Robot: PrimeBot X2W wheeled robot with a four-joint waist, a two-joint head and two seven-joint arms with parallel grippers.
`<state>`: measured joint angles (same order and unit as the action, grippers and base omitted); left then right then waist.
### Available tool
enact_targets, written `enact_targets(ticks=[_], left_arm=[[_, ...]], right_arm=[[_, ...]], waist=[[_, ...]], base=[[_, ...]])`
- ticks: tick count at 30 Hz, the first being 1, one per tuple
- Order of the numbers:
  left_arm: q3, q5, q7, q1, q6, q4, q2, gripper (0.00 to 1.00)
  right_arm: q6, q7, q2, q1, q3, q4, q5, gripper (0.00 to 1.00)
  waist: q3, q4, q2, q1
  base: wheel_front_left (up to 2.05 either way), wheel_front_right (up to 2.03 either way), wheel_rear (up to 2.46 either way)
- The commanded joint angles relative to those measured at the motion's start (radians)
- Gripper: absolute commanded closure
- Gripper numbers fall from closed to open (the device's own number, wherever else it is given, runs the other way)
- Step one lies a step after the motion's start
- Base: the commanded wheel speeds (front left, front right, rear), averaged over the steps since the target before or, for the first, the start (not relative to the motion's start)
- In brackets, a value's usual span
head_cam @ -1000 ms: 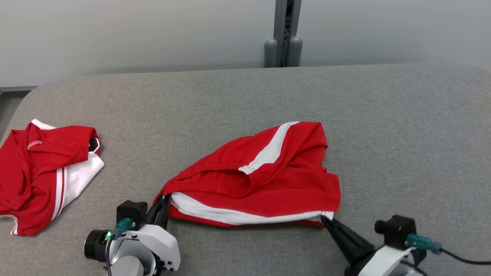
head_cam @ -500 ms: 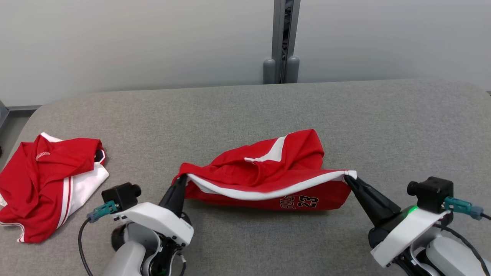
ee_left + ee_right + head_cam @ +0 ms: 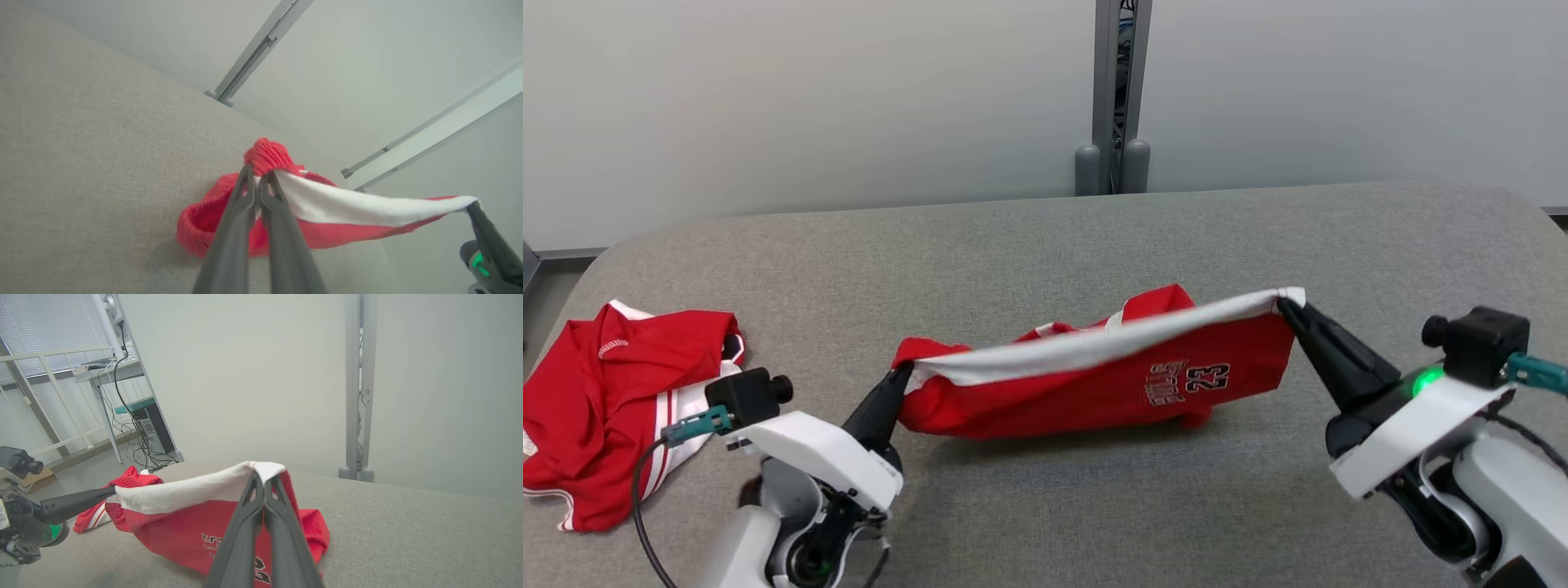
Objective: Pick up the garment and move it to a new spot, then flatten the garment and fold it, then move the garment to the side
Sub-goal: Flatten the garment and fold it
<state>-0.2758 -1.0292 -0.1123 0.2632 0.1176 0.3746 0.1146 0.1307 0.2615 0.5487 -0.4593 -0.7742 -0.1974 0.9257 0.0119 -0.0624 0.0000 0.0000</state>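
Observation:
The garment (image 3: pixel 1094 384) is red with a white band and the number 23 printed on it. It hangs stretched between both grippers above the grey table (image 3: pixel 1045 245), its lower part still touching the surface. My left gripper (image 3: pixel 903 371) is shut on the garment's left end (image 3: pixel 286 196). My right gripper (image 3: pixel 1281 302) is shut on the right end of the white band (image 3: pixel 184 494), held a bit higher than the left. In the left wrist view my left gripper (image 3: pixel 256 173) pinches the cloth; in the right wrist view my right gripper (image 3: pixel 263 477) does the same.
A second red and white garment (image 3: pixel 613 392) lies crumpled at the table's left edge. A grey post (image 3: pixel 1115 90) stands behind the table against a pale wall. The table's right half is bare grey fabric.
Both grippers have lifted part of the garment off the table and pulled its white band taut; the printed number now faces me. The head camera has tilted up too.

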Motion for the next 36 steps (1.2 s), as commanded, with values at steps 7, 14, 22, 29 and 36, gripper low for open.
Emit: enact_targets(ticks=[7,14,22,29,36], left_arm=[[-0.062,0.061,-0.141,0.025,-0.04,-0.038,0.102,1.0],[-0.026,-0.144,-0.41,0.101,-0.045,-0.144,0.113,1.0],[0.096,-0.456,-0.615,0.173,-0.139,-0.291,0.081,1.0],[0.267,-0.501,-0.438,0.225,-0.278,-0.253,0.022,1.0],[0.276,-0.463,-0.365,0.253,-0.359,-0.174,0.013,1.0]], right_arm=[[0.0,-0.011,0.026,-0.112,0.01,-0.017,0.044,1.0],[0.0,-0.061,0.028,-0.232,-0.001,-0.026,0.12,1.0],[0.0,-0.101,0.03,-0.35,-0.051,-0.045,0.191,1.0],[0.0,-0.088,0.045,-0.4,-0.096,-0.074,0.227,1.0],[0.0,-0.07,0.05,-0.427,-0.125,-0.106,0.265,1.0]], waist=[[0.005,-0.009,0.0,0.0],[0.017,-0.007,0.0,0.0],[0.034,-0.007,0.0,0.0],[0.03,-0.012,0.0,0.0],[0.019,-0.008,0.0,0.0]], base=[[0.0,0.0,0.0],[0.0,0.0,0.0],[0.0,0.0,0.0],[0.0,0.0,0.0],[0.0,0.0,0.0]])
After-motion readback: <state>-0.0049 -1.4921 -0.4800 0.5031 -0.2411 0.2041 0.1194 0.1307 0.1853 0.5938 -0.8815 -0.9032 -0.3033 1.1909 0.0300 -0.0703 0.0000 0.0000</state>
